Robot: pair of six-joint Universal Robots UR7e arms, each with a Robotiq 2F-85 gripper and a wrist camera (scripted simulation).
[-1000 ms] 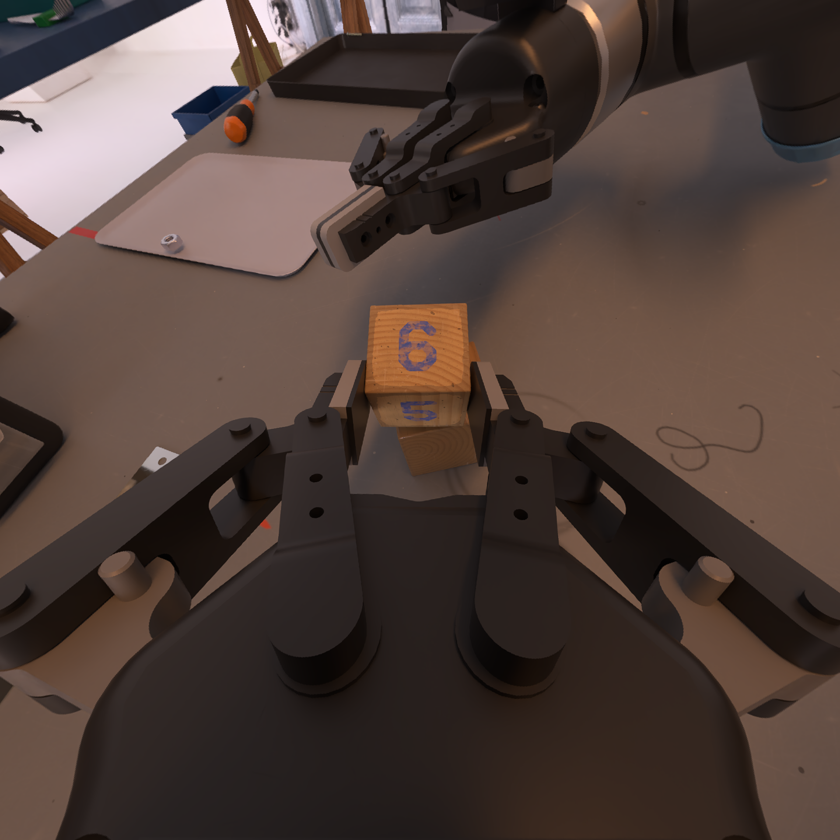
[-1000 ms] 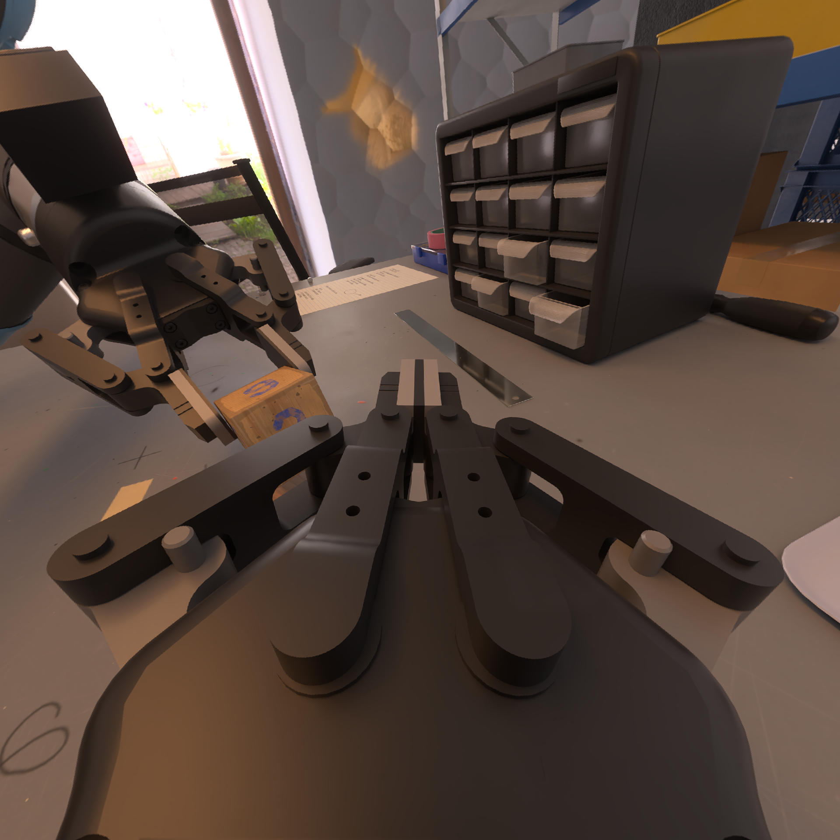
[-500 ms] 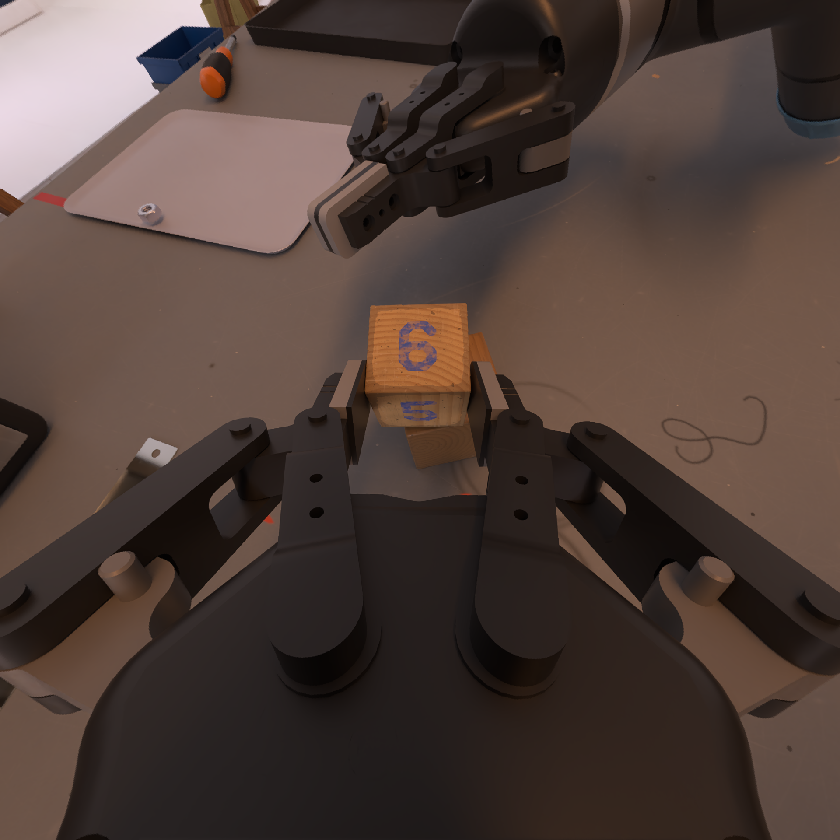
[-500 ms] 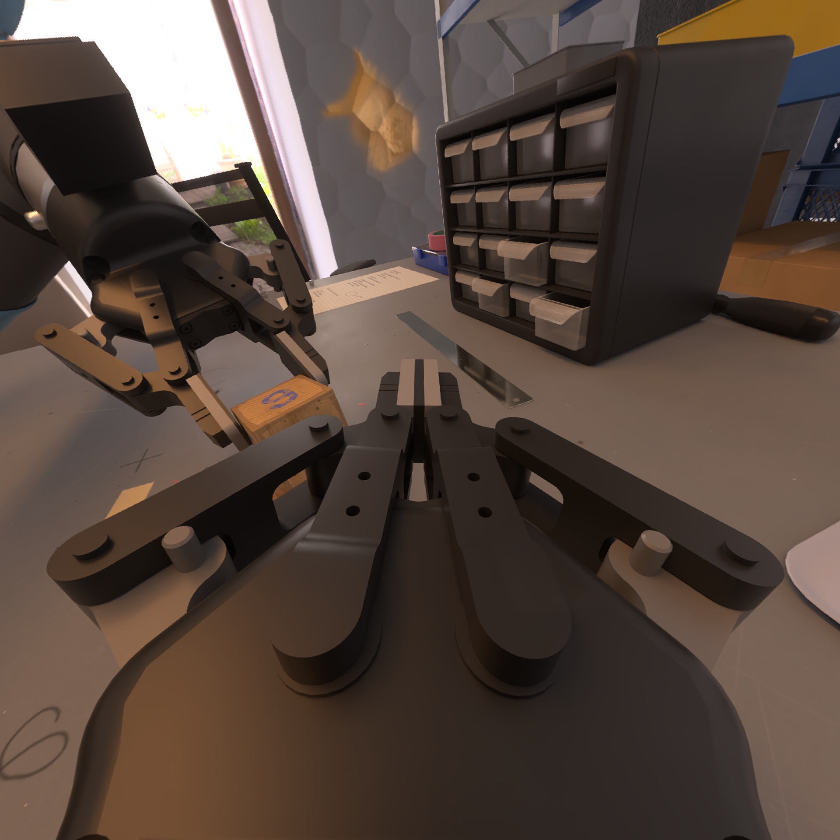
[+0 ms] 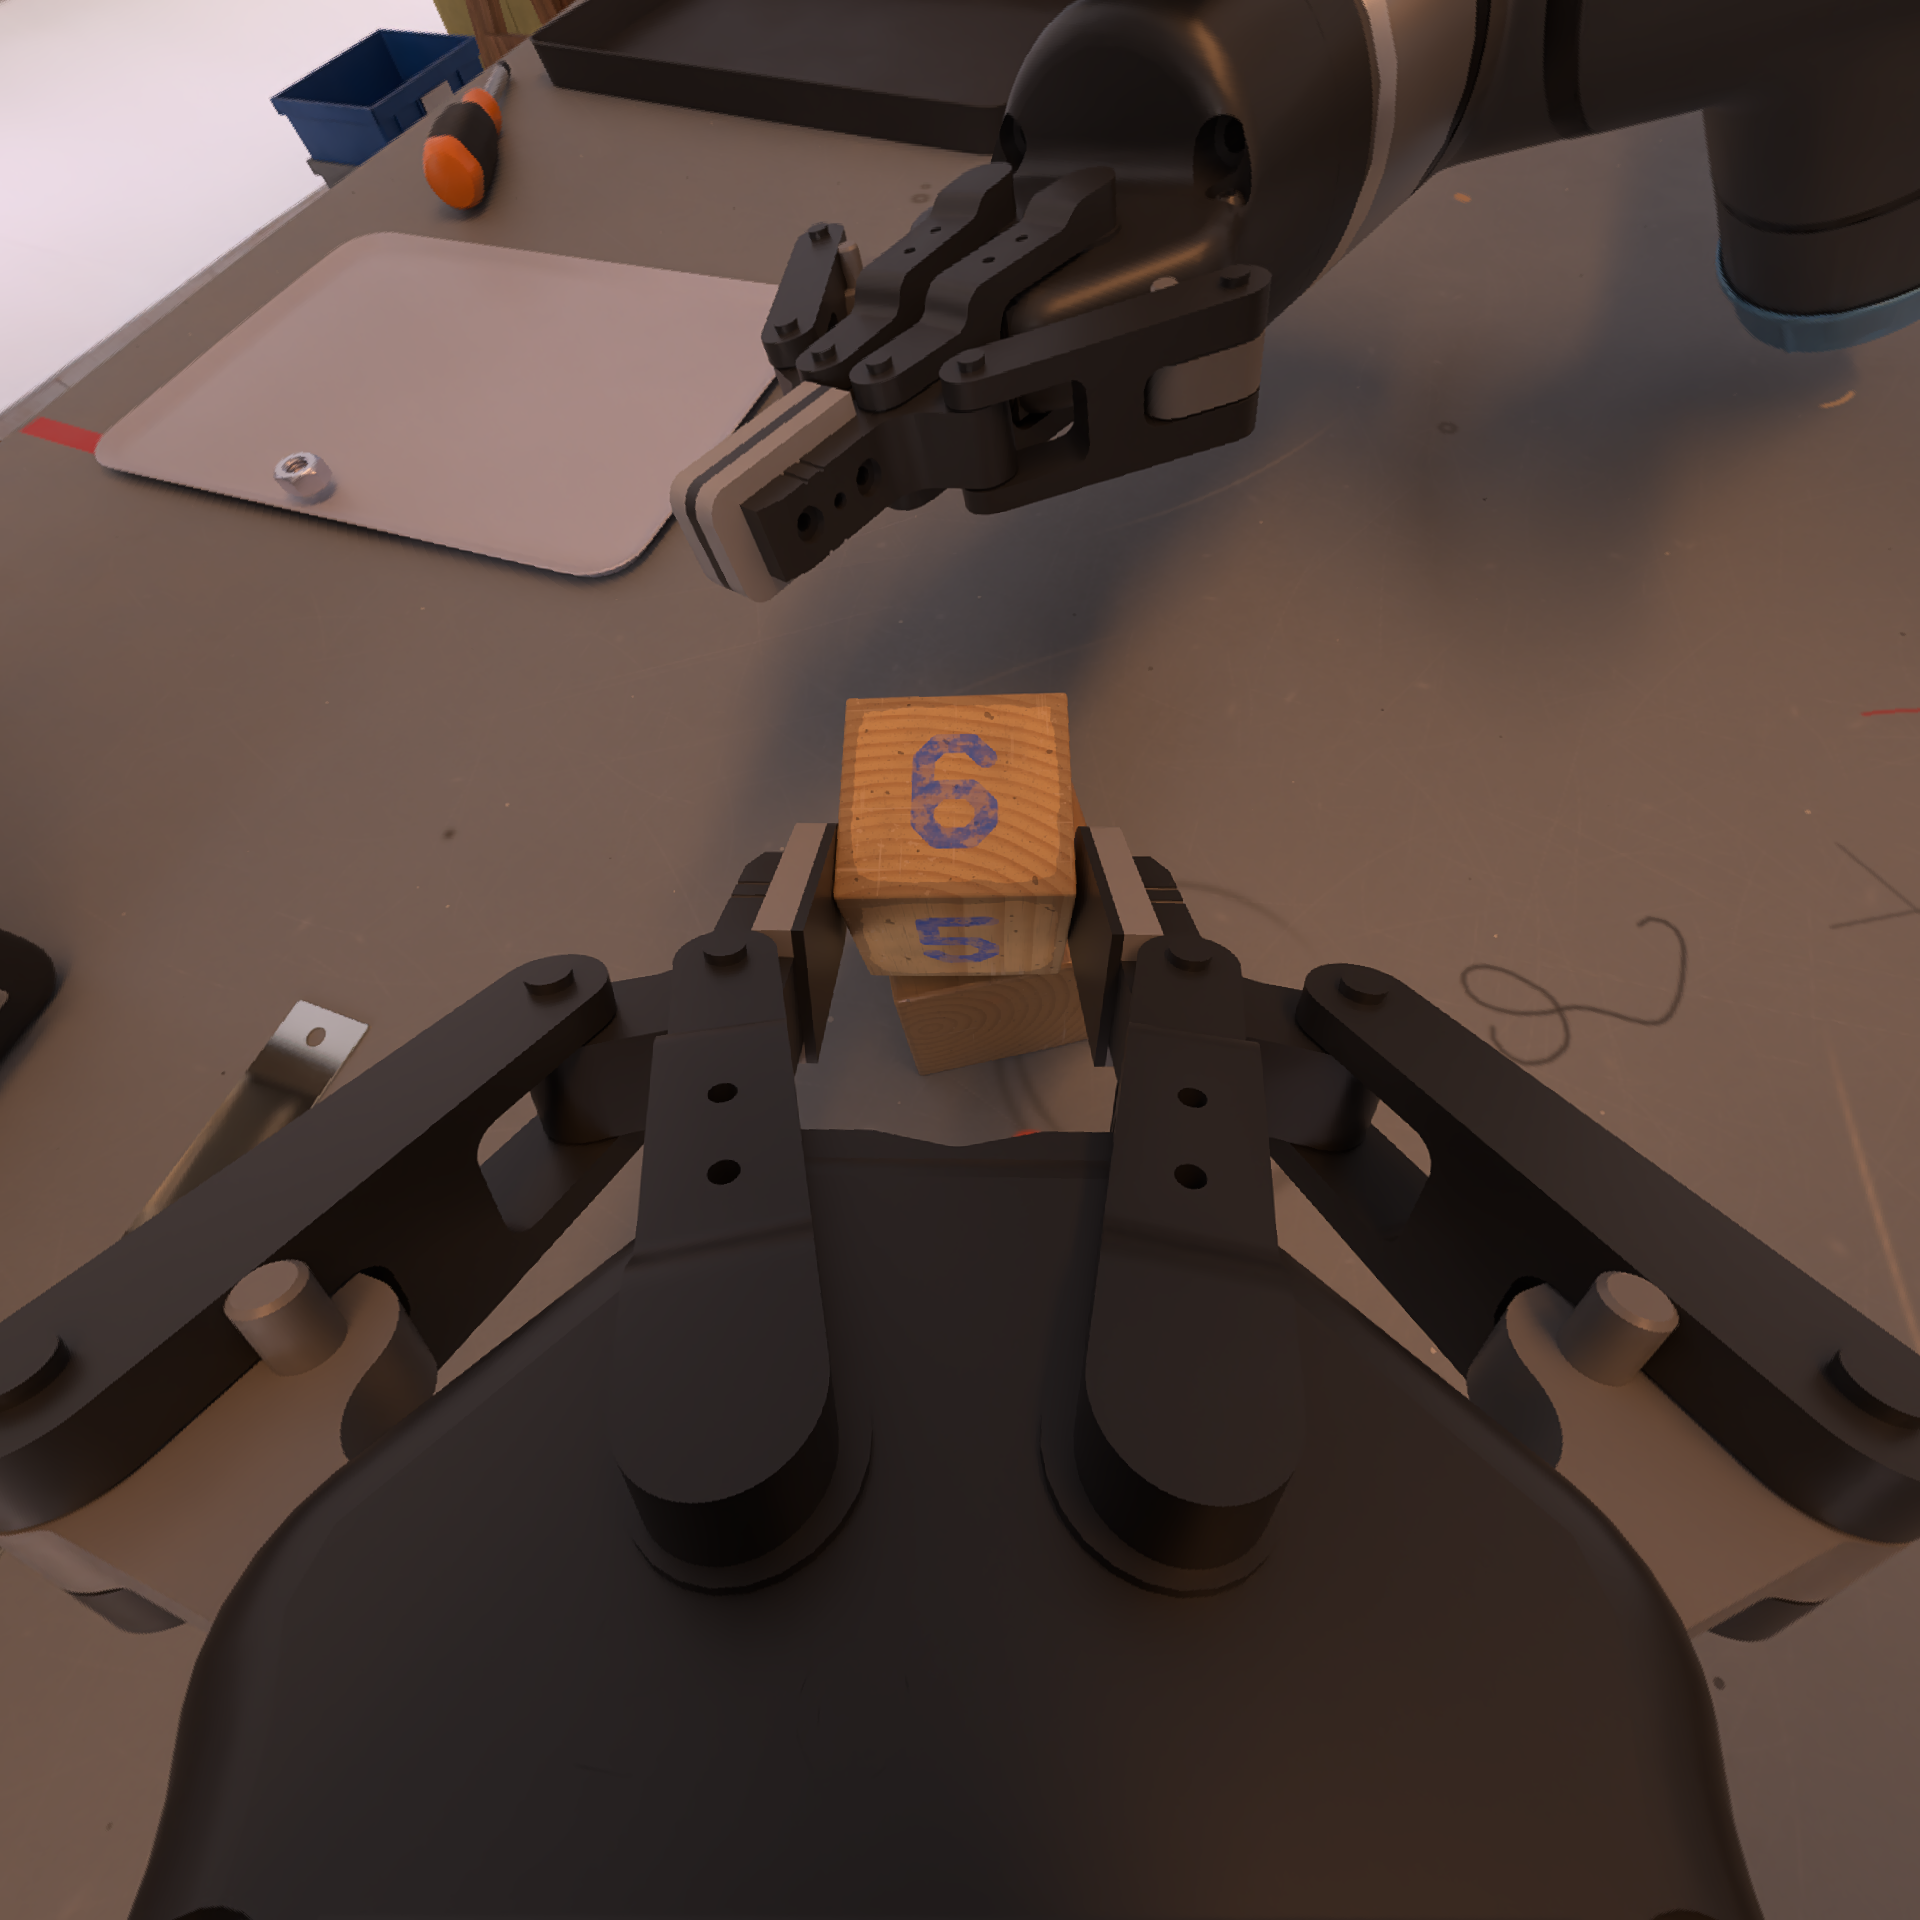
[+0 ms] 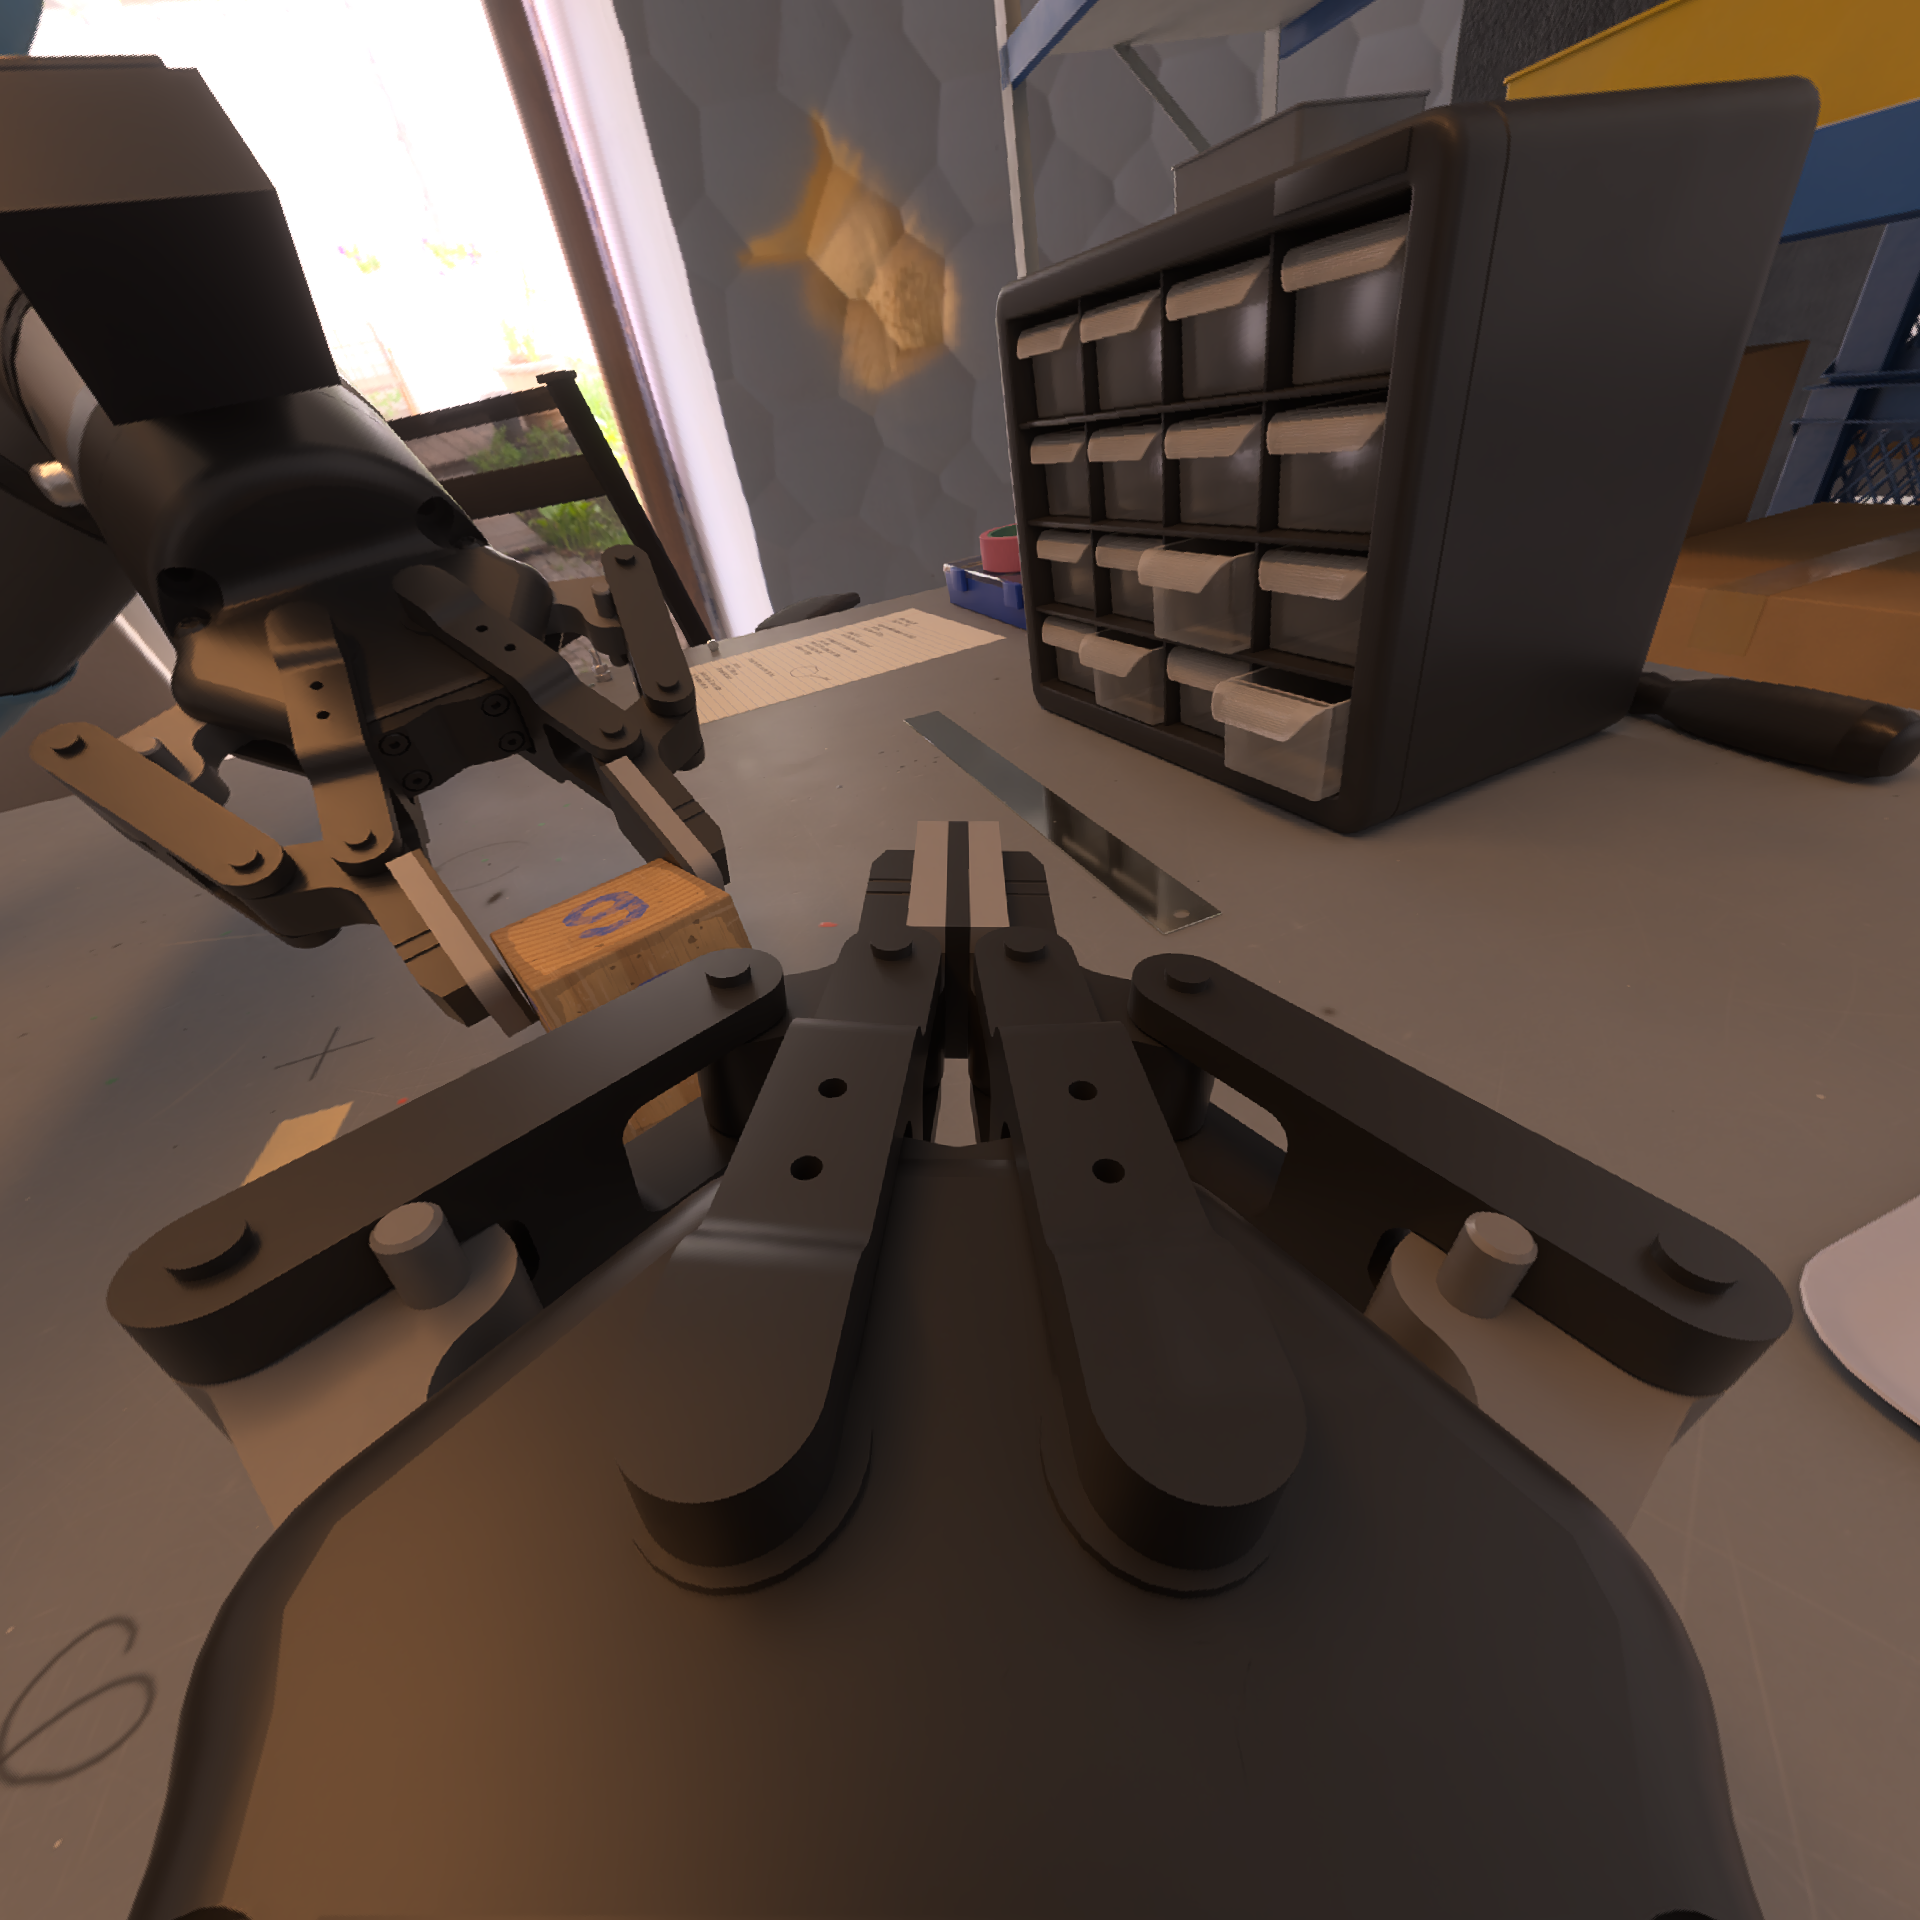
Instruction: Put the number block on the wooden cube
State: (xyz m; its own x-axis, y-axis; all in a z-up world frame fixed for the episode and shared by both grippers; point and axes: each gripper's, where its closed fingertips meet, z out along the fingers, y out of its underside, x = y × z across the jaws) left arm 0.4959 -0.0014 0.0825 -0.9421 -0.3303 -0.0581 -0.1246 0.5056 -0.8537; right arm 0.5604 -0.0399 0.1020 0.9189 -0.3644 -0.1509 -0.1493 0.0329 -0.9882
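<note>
The number block point(image 5: 954, 800), a wooden block with blue digits, sits between the fingers of my left gripper point(image 5: 956, 899), which is shut on its sides. The plain wooden cube point(image 5: 987, 1023) stands on the table directly under it, turned a little and offset slightly right; the block's underside appears to meet the cube's top. The block also shows in the right wrist view point(image 6: 613, 925), held by the left gripper point(image 6: 592, 925). My right gripper point(image 6: 958, 873) is shut and empty; in the left wrist view it point(image 5: 743, 530) hovers beyond the block.
A white tray point(image 5: 436, 384) with a nut point(image 5: 303, 476), a screwdriver point(image 5: 462, 156), a blue bin point(image 5: 364, 99) and a black tray point(image 5: 779, 73) lie beyond. A metal bracket point(image 5: 270, 1081) lies left. A drawer cabinet point(image 6: 1351, 468), steel ruler point(image 6: 1060, 821) and paper point(image 6: 842, 655) lie ahead of the right gripper.
My left gripper has shifted and tilted a little with the number block in it, and the block still sits just over the wooden cube. The right gripper has stayed shut and still.
</note>
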